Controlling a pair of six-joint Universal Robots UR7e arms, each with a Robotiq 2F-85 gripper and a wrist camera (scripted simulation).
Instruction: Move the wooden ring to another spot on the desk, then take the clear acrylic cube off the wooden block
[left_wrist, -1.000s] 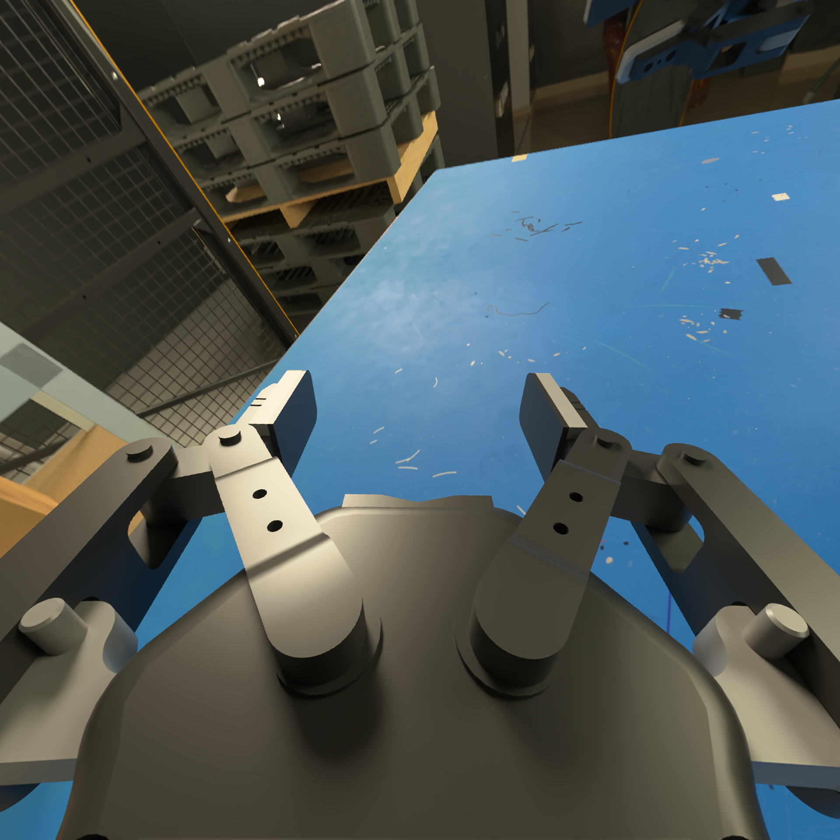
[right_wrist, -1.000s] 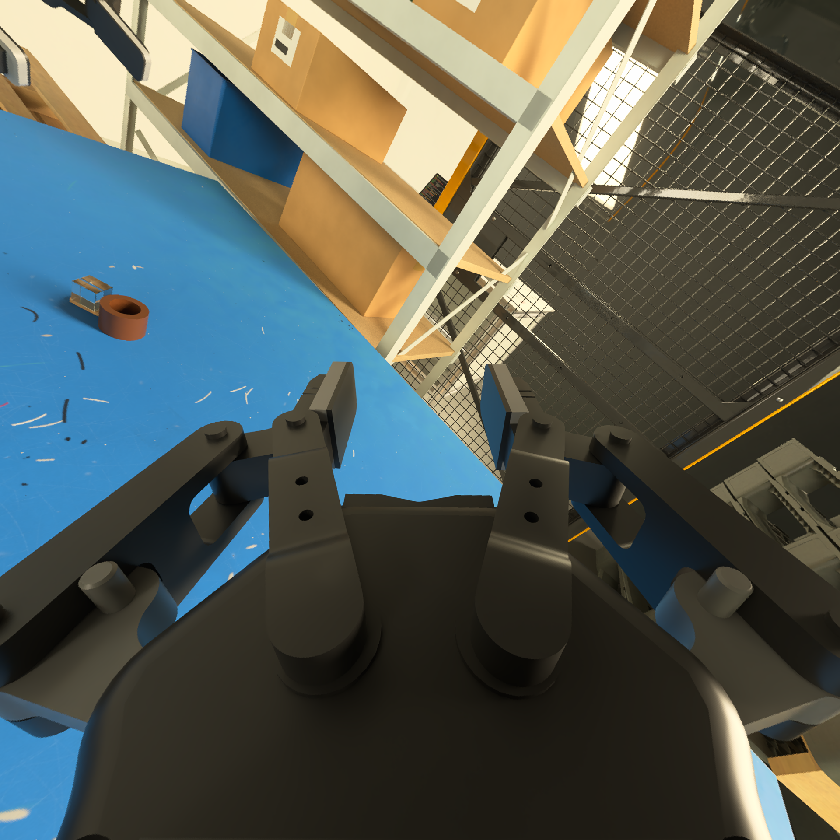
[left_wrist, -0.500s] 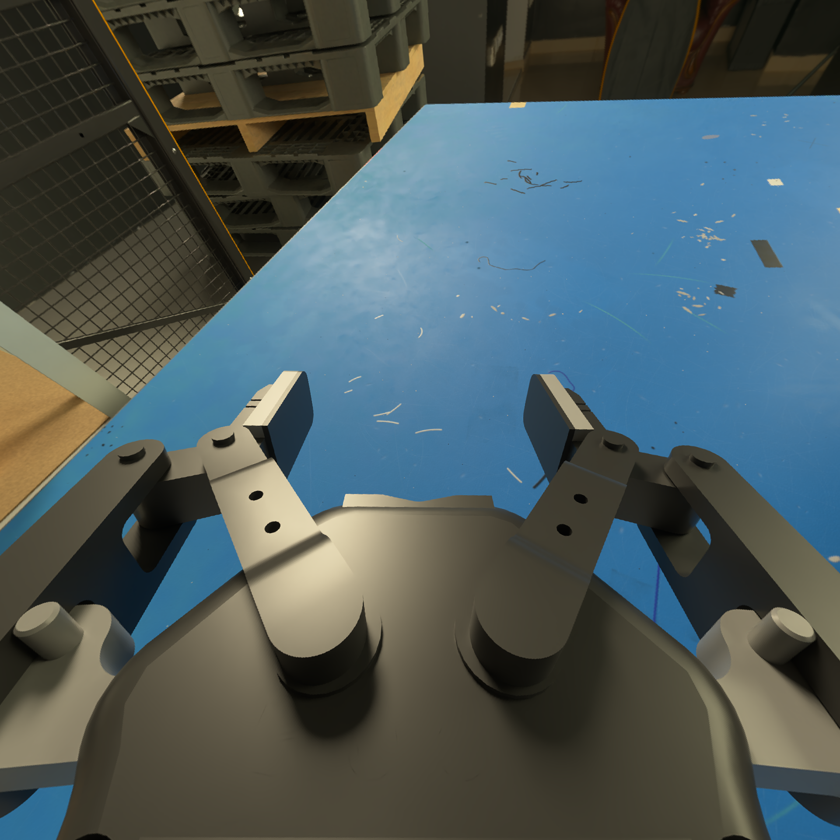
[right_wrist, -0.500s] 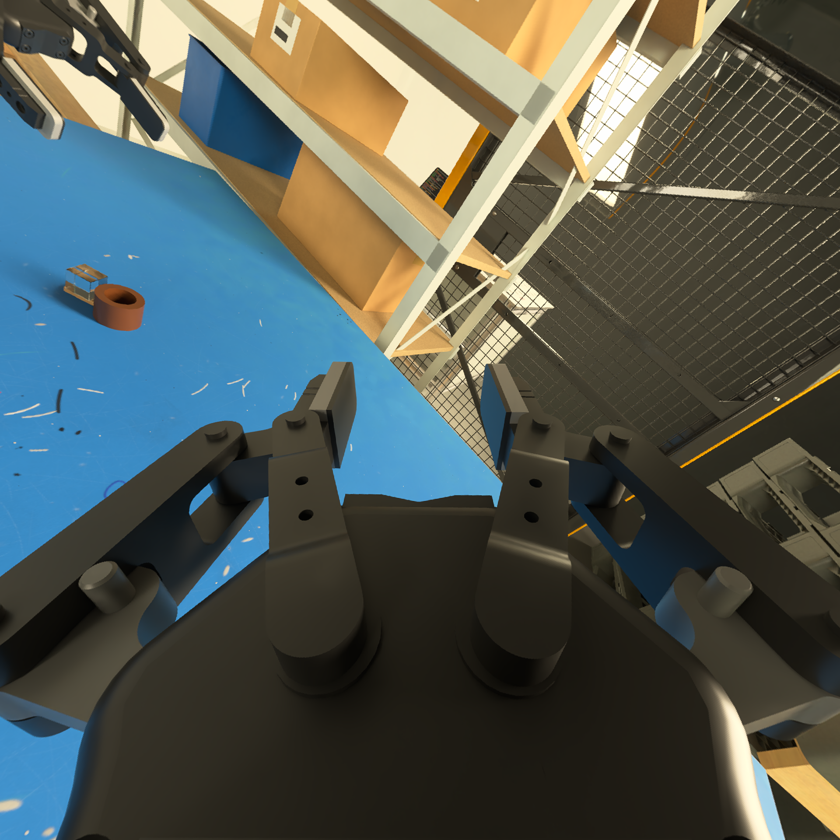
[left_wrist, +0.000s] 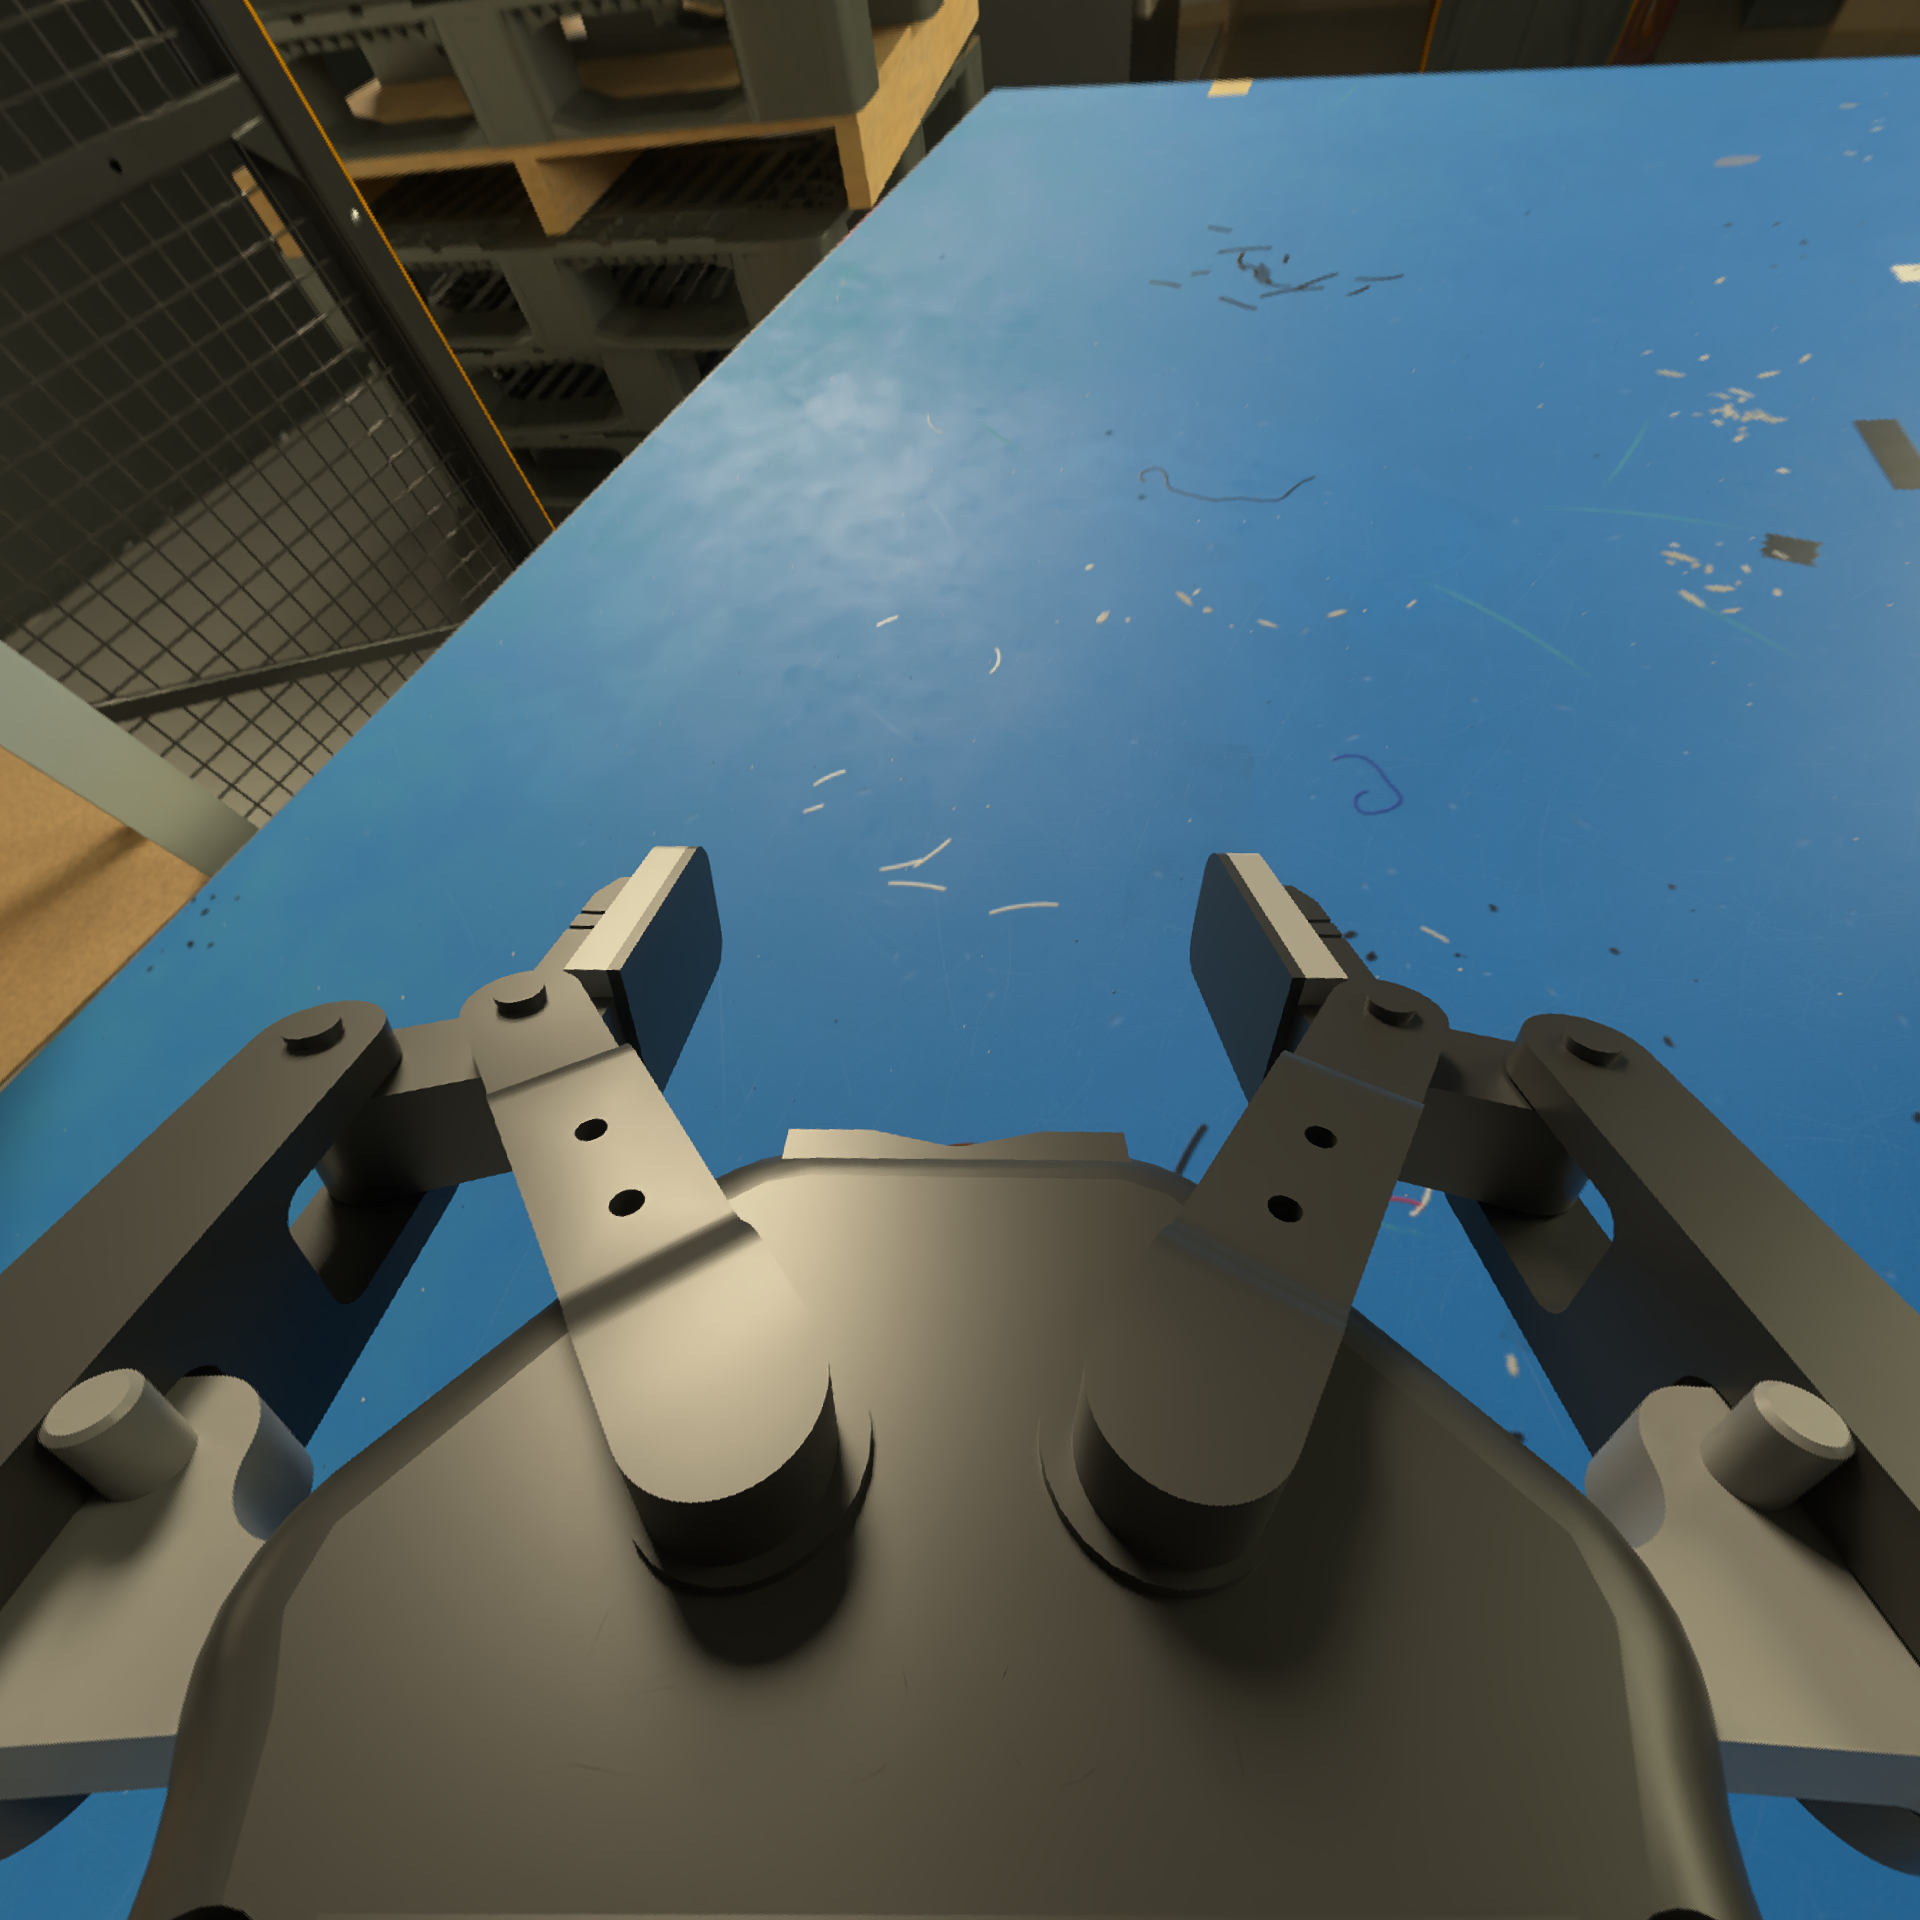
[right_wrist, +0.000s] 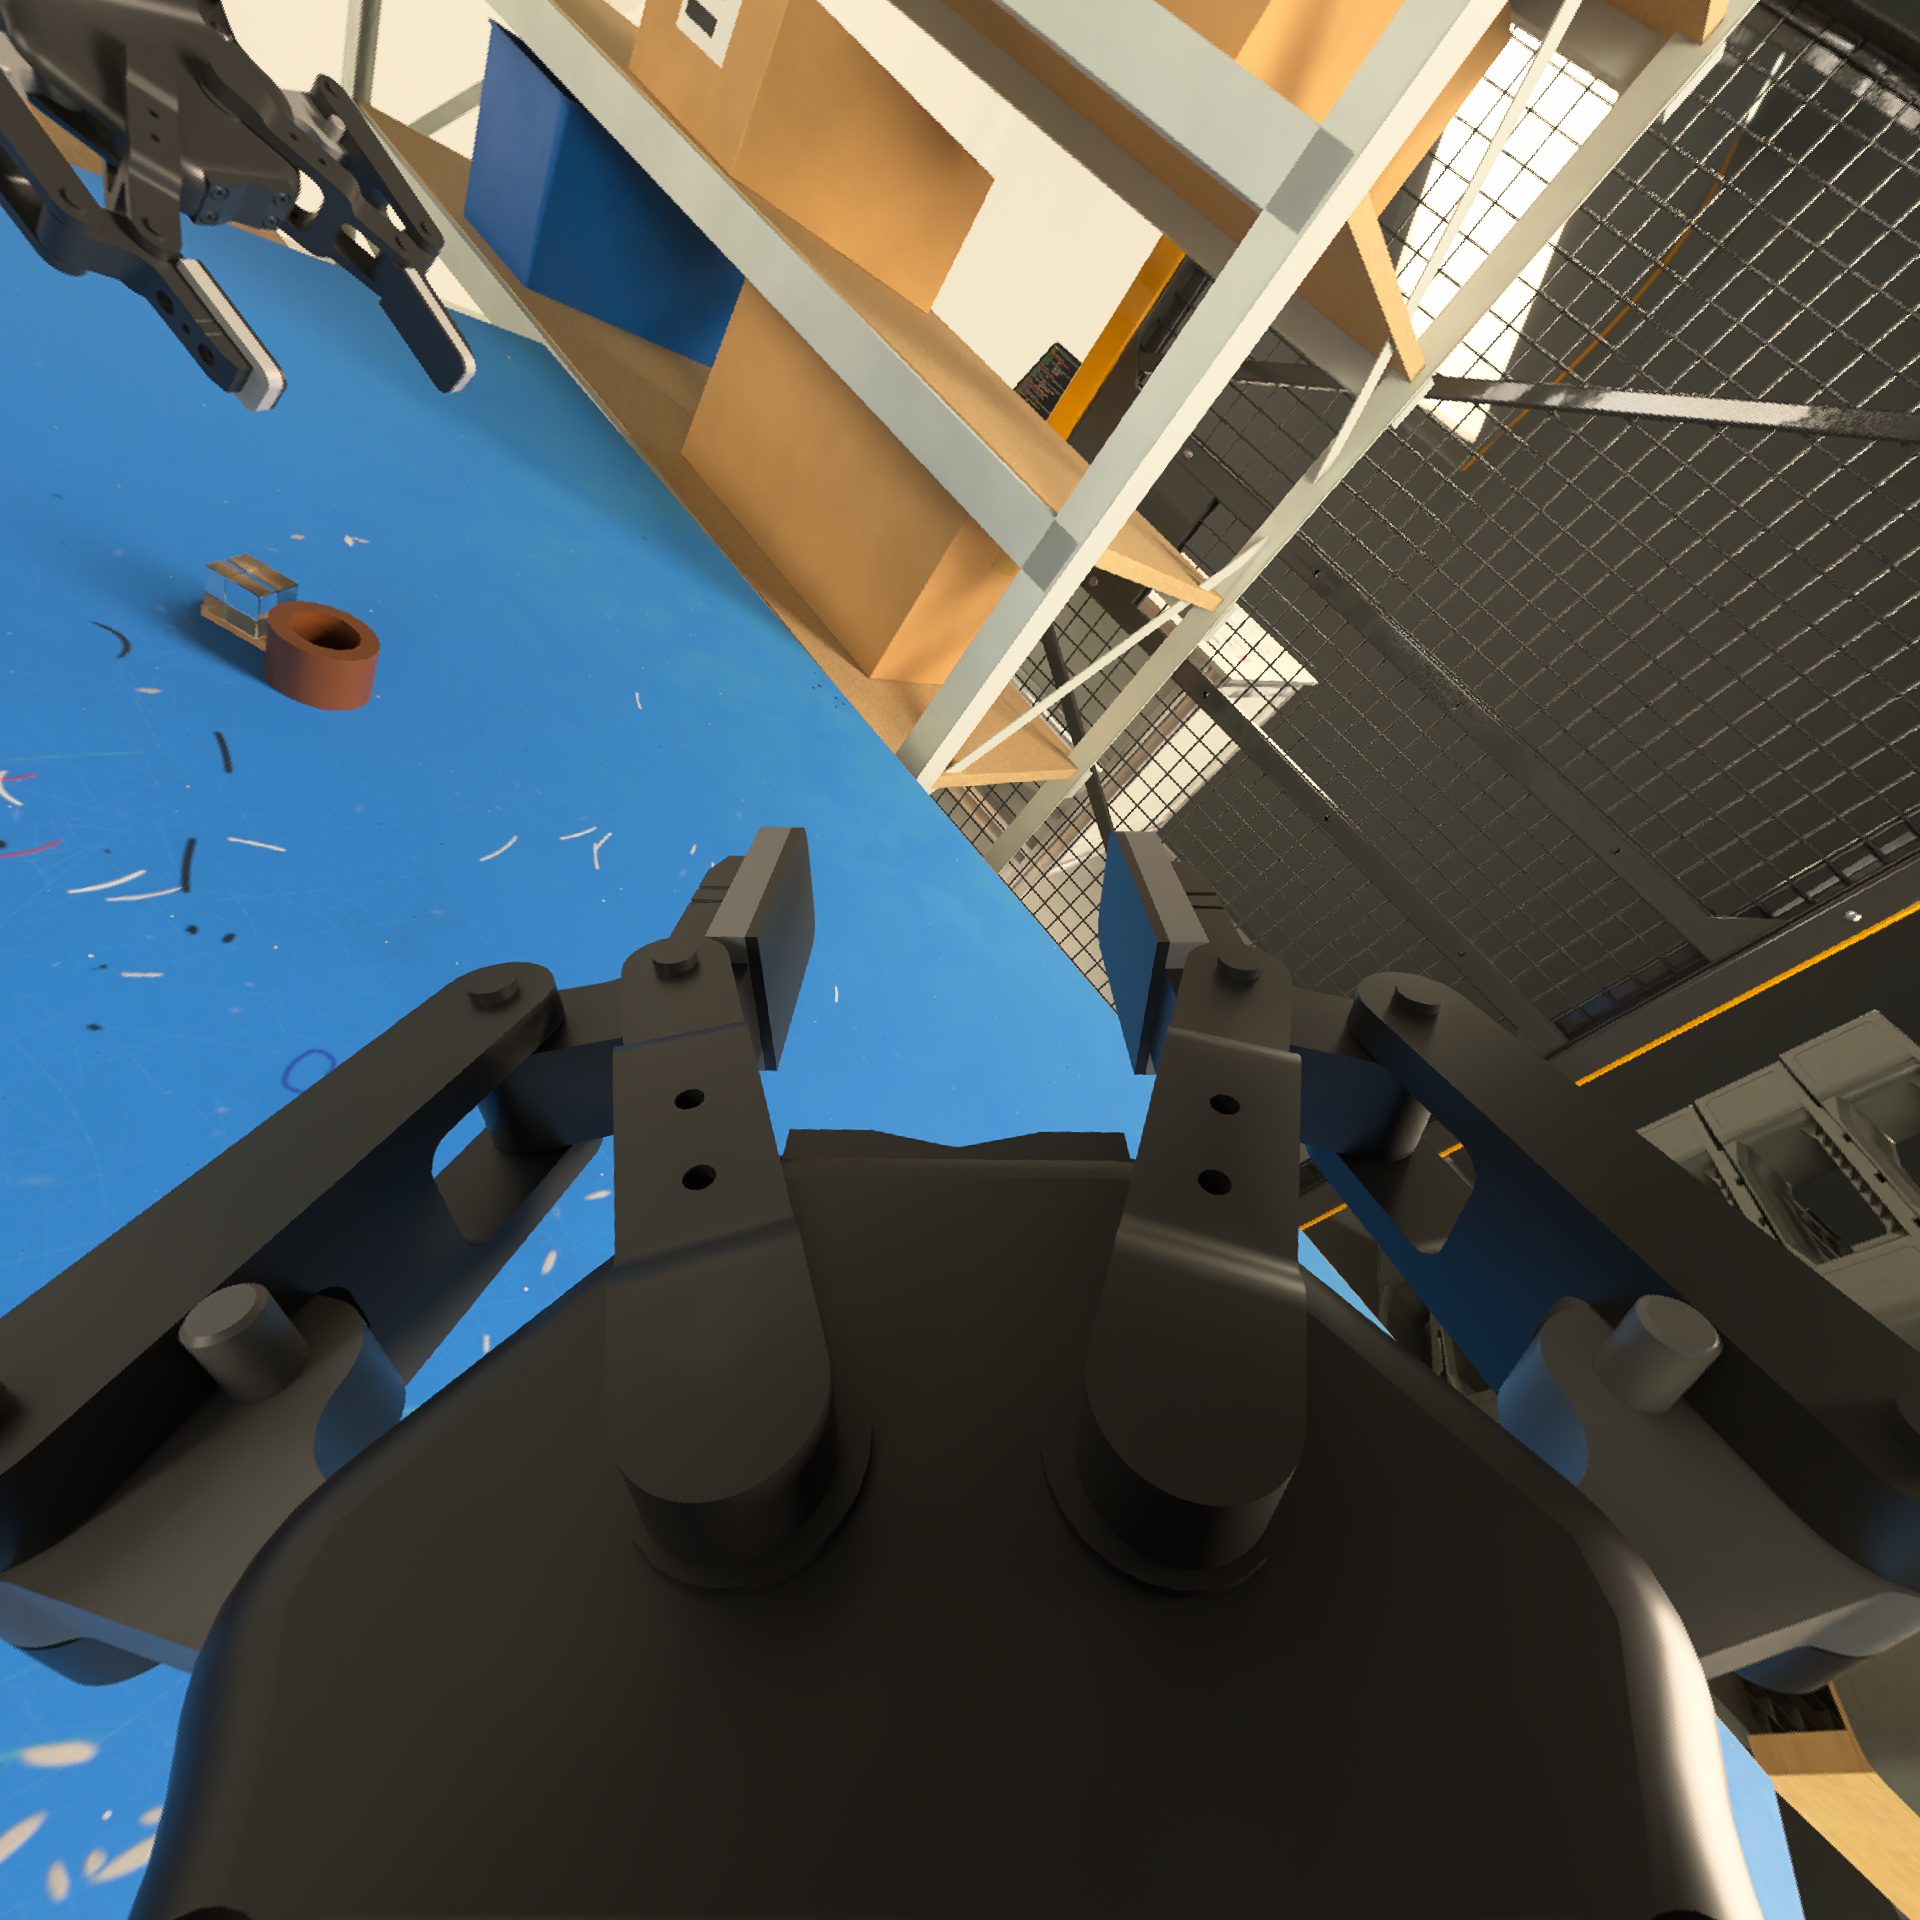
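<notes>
**Both grippers empty, ring + cube untouched**

L gripper (left_wrist: 954, 940) hangs over the blue desk (left_wrist: 1195, 644), fingers spread wide, nothing betw. them; only scattered chips and thread bits lie on the desk below. In the R wrist view the same L gripper (right_wrist: 343, 358) shows at upper left, above the desk, well apart from the task items.

R gripper (right_wrist: 954, 940) is also spread apart and empty, near the desk edge, w/ a shelf rack (right_wrist: 1039, 540) and cardboard boxes (right_wrist: 831, 166) beyond.

Wooden ring (right_wrist: 322, 655), reddish-brown, sits upright on the desk, hole facing up. Just behind it, touching or nearly so, the clear acrylic cube (right_wrist: 245, 595) rests on the thin wooden block (right_wrist: 223, 621), mostly hidden by cube + ring.
</notes>
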